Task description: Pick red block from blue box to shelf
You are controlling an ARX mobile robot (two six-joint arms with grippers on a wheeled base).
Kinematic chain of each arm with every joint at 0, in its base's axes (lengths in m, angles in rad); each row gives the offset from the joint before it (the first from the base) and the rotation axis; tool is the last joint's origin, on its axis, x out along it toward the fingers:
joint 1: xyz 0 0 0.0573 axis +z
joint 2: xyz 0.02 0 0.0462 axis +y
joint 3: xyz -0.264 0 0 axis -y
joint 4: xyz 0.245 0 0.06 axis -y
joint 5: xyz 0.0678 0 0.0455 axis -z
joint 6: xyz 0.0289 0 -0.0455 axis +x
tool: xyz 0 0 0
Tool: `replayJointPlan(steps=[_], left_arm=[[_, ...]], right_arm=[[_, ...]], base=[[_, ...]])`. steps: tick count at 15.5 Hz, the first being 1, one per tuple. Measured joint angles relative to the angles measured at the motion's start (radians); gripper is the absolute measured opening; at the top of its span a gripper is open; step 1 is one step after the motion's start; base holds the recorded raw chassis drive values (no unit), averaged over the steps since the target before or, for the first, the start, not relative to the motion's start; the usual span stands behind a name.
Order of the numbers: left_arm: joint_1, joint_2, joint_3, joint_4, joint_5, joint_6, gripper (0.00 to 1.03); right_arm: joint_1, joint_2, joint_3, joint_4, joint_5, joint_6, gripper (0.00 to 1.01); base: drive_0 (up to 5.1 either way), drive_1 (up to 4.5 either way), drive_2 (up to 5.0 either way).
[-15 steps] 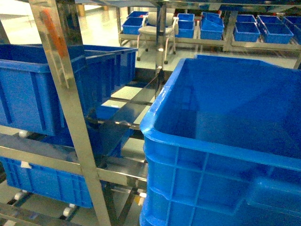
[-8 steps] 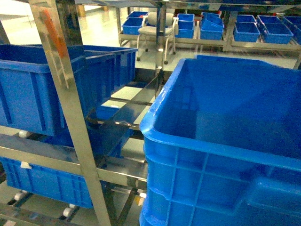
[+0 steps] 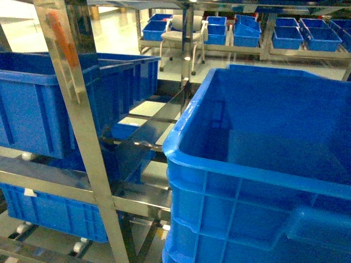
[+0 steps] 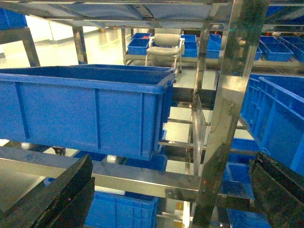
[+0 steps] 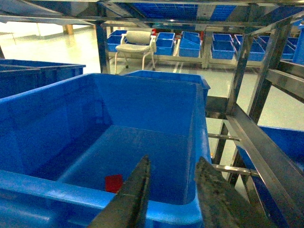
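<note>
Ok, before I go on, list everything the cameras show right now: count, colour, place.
red block: one, red, on the floor of the blue box, near its front wall, just left of the right gripper's tips.
blue box: one, blue, large open tub in front of the robot on the right.
blue crate: one, dark blue, ribbed, on the rack to the left; more sit below it.
far crates: several, blue, in rows on low racks across the room.
shelf rack: one, shiny metal posts and rails.
chair: one, pale, across the room.
right gripper: dark, open, above the box's near rim.
left gripper: dark, open, empty.
</note>
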Motion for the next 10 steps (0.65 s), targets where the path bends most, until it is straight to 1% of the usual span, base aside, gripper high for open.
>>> replayJointPlan(steps=[5, 6, 7, 10], left_arm=[[0.000, 0.000, 0.000, 0.000, 0.000, 0.000, 0.98], [0.000, 0.000, 0.000, 0.000, 0.000, 0.000, 0.98], [0.000, 0.000, 0.000, 0.000, 0.000, 0.000, 0.98], [0.000, 0.000, 0.000, 0.000, 0.000, 0.000, 0.98]], right_arm=[[0.000, 0.000, 0.000, 0.000, 0.000, 0.000, 0.90], [0.000, 0.000, 0.000, 0.000, 0.000, 0.000, 1.00], [0.000, 0.000, 0.000, 0.000, 0.000, 0.000, 0.97], [0.000, 0.000, 0.000, 0.000, 0.000, 0.000, 0.98]], base=[[0.0, 0.00, 0.0], [0.0, 0.00, 0.0], [0.0, 0.00, 0.0], [0.0, 0.00, 0.0]])
